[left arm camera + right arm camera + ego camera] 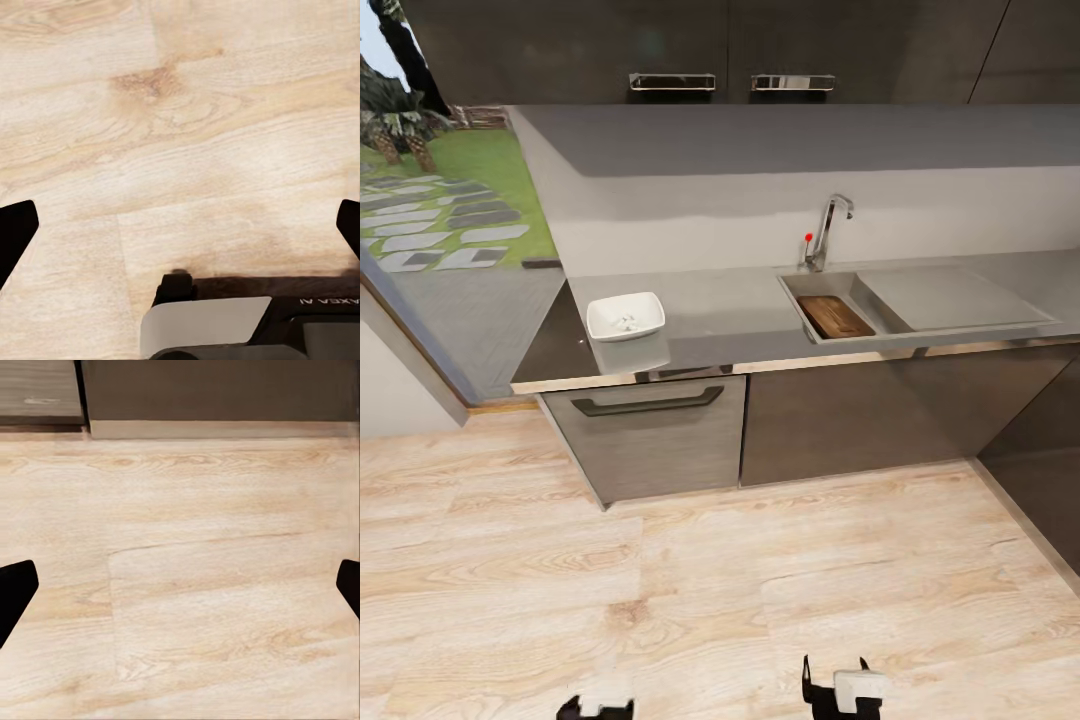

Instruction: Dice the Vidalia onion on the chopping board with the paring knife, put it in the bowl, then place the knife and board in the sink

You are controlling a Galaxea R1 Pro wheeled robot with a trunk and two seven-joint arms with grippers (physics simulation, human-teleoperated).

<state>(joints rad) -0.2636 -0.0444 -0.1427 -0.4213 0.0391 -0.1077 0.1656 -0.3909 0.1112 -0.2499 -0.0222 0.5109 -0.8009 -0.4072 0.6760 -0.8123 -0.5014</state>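
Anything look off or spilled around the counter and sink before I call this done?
Nothing stands out. The bowl sits upright on the countertop with small white pieces inside, none visibly spilled around it. The chopping board lies in the sink basin. I cannot make out the paring knife from here.

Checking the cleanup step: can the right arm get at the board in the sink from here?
Probably not yet. The right gripper hangs low over the floor, open and empty, with a stretch of floor before the counter. The board lies uncovered in the sink.
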